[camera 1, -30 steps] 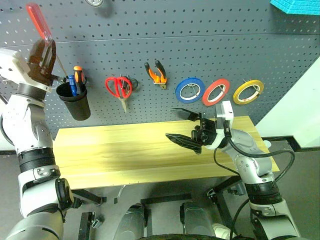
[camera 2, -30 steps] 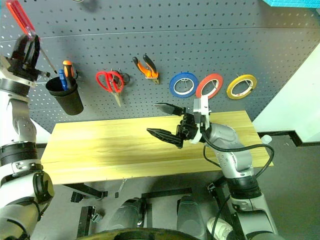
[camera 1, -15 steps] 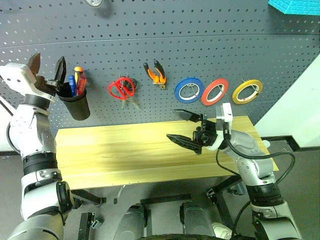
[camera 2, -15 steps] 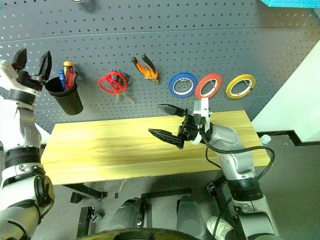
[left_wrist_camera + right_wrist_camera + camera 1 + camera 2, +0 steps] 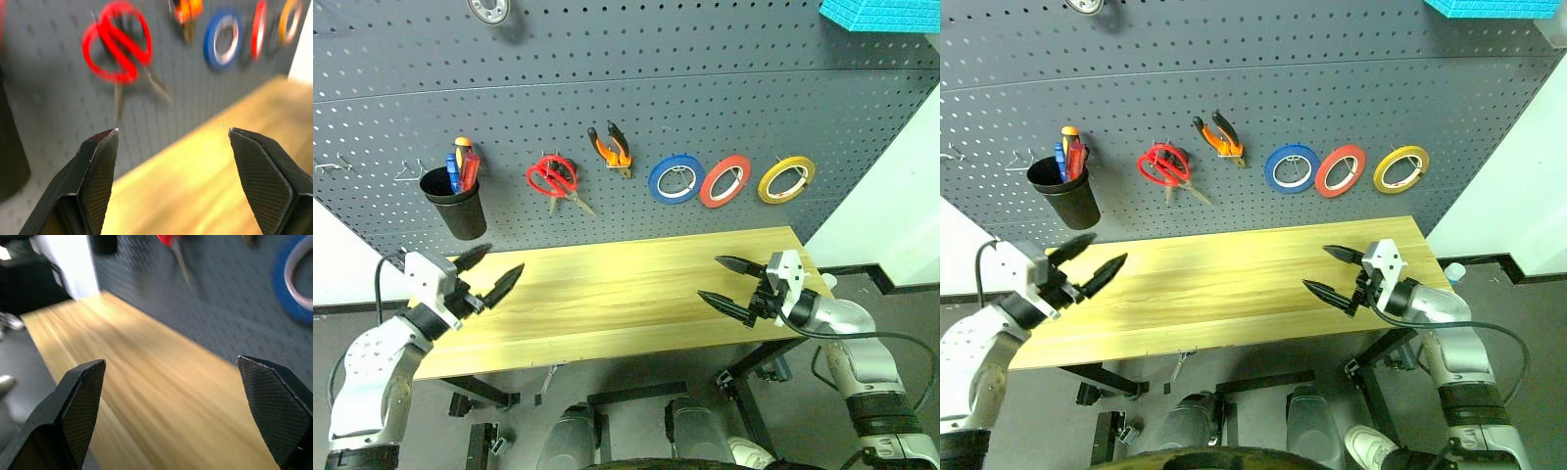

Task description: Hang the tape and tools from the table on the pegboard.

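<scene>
On the dark grey pegboard (image 5: 705, 78) hang the red-handled scissors (image 5: 553, 178), the orange-and-black pliers (image 5: 610, 147) and the yellow tape (image 5: 786, 179). The red-handled screwdriver (image 5: 470, 166) stands in a black cup (image 5: 455, 204) fixed to the board. Below them lies the light wooden table (image 5: 607, 294), its top bare. My left gripper (image 5: 506, 258) hovers open over the table's left end, holding nothing. Over the table's right end my right gripper (image 5: 708, 277) is open too and holds nothing. The left wrist view looks between open fingers (image 5: 100, 166) at the scissors (image 5: 117, 49).
A blue roll (image 5: 676, 180) and a red roll (image 5: 725, 181) hang between the pliers and the yellow tape. The cup also holds a blue and an orange-topped screwdriver. A blue foam block (image 5: 881, 12) sits at the top right, with a white wall to the right of the board.
My left gripper let the red screwdriver go into the cup, opened and dropped to the table's left end. My right gripper sank and swung right, still open. The camera hardly moved.
</scene>
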Available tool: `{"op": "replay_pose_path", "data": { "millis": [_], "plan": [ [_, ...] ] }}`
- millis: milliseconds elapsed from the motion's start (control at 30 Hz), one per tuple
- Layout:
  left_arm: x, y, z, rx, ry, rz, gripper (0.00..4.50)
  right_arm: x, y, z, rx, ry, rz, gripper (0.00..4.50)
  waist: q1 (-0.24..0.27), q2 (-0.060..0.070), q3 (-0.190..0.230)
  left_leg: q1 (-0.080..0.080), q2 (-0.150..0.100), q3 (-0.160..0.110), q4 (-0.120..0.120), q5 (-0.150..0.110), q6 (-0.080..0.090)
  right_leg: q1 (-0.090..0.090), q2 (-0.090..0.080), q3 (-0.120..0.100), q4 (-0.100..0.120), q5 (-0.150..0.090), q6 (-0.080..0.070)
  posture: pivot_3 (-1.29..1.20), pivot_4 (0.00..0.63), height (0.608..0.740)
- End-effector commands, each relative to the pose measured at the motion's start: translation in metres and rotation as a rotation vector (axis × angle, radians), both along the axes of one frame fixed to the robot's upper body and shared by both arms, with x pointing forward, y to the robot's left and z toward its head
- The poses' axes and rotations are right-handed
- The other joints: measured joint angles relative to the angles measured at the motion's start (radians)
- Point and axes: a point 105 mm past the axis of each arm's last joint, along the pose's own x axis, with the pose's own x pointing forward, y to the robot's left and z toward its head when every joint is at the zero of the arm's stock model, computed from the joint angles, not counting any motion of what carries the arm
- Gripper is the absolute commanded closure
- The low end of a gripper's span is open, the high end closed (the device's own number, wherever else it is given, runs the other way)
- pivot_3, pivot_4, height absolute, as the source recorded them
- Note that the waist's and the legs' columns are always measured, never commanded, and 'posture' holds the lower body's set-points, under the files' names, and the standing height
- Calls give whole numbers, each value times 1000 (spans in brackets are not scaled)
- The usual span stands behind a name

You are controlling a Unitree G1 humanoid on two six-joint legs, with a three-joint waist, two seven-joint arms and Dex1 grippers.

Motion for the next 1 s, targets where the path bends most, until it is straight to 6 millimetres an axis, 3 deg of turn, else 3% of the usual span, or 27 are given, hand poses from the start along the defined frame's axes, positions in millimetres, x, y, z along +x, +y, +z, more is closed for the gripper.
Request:
{"op": "replay_pose_path", "data": {
  "millis": [33, 133, 200, 300, 400, 500, 567, 600, 633, 667, 700, 767, 867, 1000],
  "plan": [
    [-17, 2, -52, 62, 73, 49, 759, -6, -36, -22, -62, 19, -114, 0, 1, 5, -14, 0, 0, 2, 0, 0, 0, 1, 0, 1, -1, 0, 0, -43, 27, 740],
    [-39, 11, -102, 48, 166, 144, 759, -14, -64, -49, -106, 75, -235, 0, 2, 3, -26, 3, -1, 10, 0, -1, 2, 0, -4, 4, 3, -1, 1, -51, 15, 740],
    [-53, 16, -125, 57, 205, 195, 759, -19, -76, -60, -129, 86, -289, 0, 2, 2, -28, 3, -1, 10, -2, -1, 3, -3, -4, 4, 5, -1, 1, -54, 13, 740],
    [-65, 20, -141, 52, 223, 236, 759, -21, -85, -66, -139, 83, -327, 0, 2, 3, -31, 3, 1, 10, -1, -1, 3, -5, -3, 4, 9, -1, 1, -56, 11, 740],
    [-66, 22, -143, 59, 202, 254, 759, -19, -86, -68, -143, 77, -331, 0, -3, 13, -41, 4, 2, 10, 2, -2, 2, -5, -3, 2, 5, -1, 1, -52, 11, 740],
    [-60, 23, -141, 68, 175, 261, 759, -15, -85, -68, -142, 71, -332, 0, -16, 40, -55, -5, 20, 5, -2, -3, 4, 16, 11, -15, -44, 5, 1, -44, 10, 740],
    [-54, 23, -140, 71, 159, 264, 759, -11, -82, -70, -143, 66, -331, 0, -21, 39, -65, -18, 26, 4, -4, -3, 5, 32, 14, -18, -70, 28, 3, -41, 11, 740],
    [-52, 23, -140, 71, 156, 262, 759, -9, -80, -70, -143, 64, -331, 0, -11, 14, -67, -22, 38, 17, -7, -3, 6, 28, 12, -16, -37, 29, -5, -39, 10, 740],
    [-50, 23, -141, 71, 156, 261, 759, -8, -78, -71, -143, 61, -330, 0, 7, -17, -67, -19, 40, 47, -7, -3, 7, 17, 6, -12, 57, -22, -20, -37, 7, 740],
    [-49, 22, -141, 70, 155, 259, 759, -6, -76, -72, -142, 59, -329, 0, 10, -33, -59, -6, 32, 82, -5, -1, 9, 25, 7, 20, 118, -118, -15, -37, 7, 740],
    [-47, 22, -142, 69, 154, 259, 759, -5, -74, -72, -140, 55, -328, 0, 12, -24, -63, 10, 28, 92, 3, -1, 10, 15, 4, 35, 132, -136, -15, -37, 6, 740],
    [-46, 20, -144, 68, 155, 258, 759, -2, -71, -72, -137, 48, -325, 0, 15, -14, -63, 17, 31, 93, 21, -1, 10, 20, 8, 29, 129, -138, -21, -37, 3, 740],
    [-47, 17, -150, 70, 169, 254, 759, 2, -65, -73, -133, 37, -323, 0, 4, -6, -67, 18, 34, 85, 20, -8, 8, 35, 8, 14, 113, -138, -22, -39, 0, 740],
    [-50, 17, -159, 72, 193, 258, 759, 5, -61, -72, -131, 26, -319, 0, 1, -10, -69, 19, 32, 85, 13, -14, 18, 51, 8, 16, 85, -127, -24, -41, 0, 740]
  ]
}}
